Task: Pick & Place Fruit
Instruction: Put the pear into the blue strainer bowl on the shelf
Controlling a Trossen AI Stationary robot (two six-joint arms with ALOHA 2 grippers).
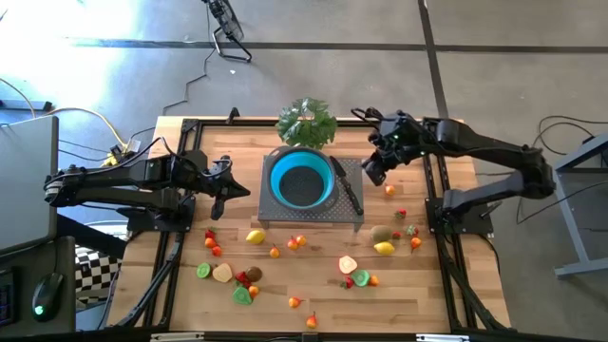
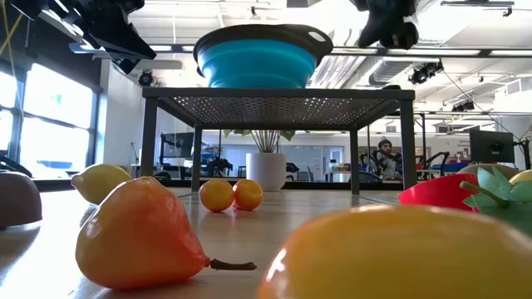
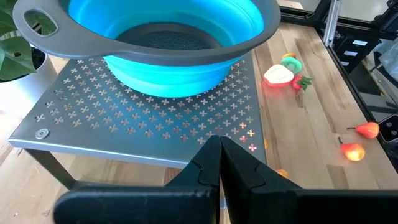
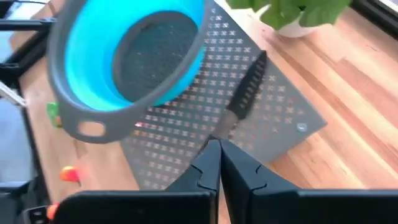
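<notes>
Both grippers are hanging empty with jaws closed: left gripper [image 1: 220,197] beside the blue bowl [image 1: 301,179], right gripper [image 1: 374,171] above the rack's knife [image 1: 348,187]. Fruit [image 1: 255,237] is lying scattered on the worktop [image 1: 429,306], none bowled yet, so likely staging for a pick.

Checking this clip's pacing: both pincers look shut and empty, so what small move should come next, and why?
Probably open the right pincer and lower it toward the orange fruit just beside it: the blue bowl is empty and fruit still lies on the table.
</notes>
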